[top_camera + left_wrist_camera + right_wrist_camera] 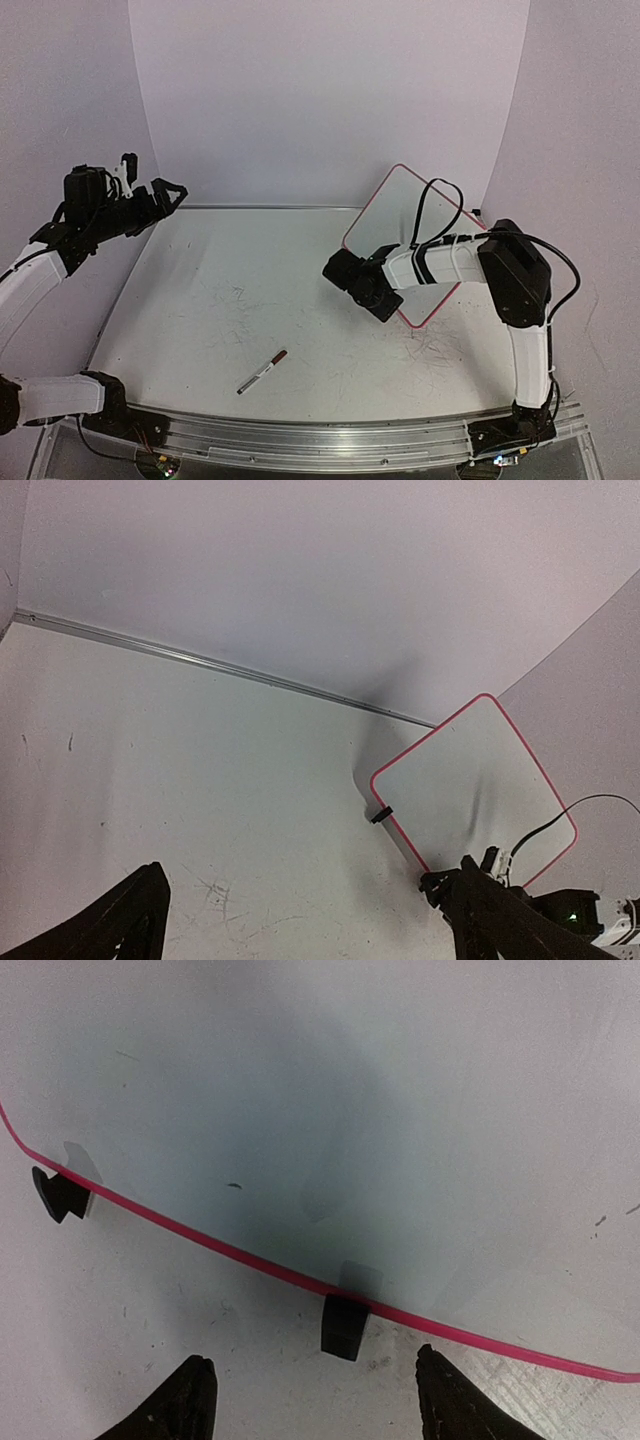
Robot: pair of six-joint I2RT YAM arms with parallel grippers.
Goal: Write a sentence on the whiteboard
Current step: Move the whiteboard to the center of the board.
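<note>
Right now the whiteboard sits at the desk's back-right corner. It seems propped at a tilt on its clip feet, tho I can't be sure of the angle. Face is blank, no sentence on it yet.

R end effector is right at the whiteboard's near edge. Its fingers are partly apart w/ nothing between them, and they sit either side of one black clip foot, which lies just ahead. The 2nd clip foot is further along the same edge.

Key relation: the red edge runs across the wrist view, approx parallel to the line btw the two fingertips. Closing would prob catch the foot's sides, not pinch the panel's thickness.

L end effector hangs well away from the whiteboard, at the opposite side, fingers spread wide & empty. R arm is clearly the nearer one.

Marker lies on the desk well short of the whiteboard, toward the arm bases. Its long axis is diagonal, and neither arm has it.
</note>
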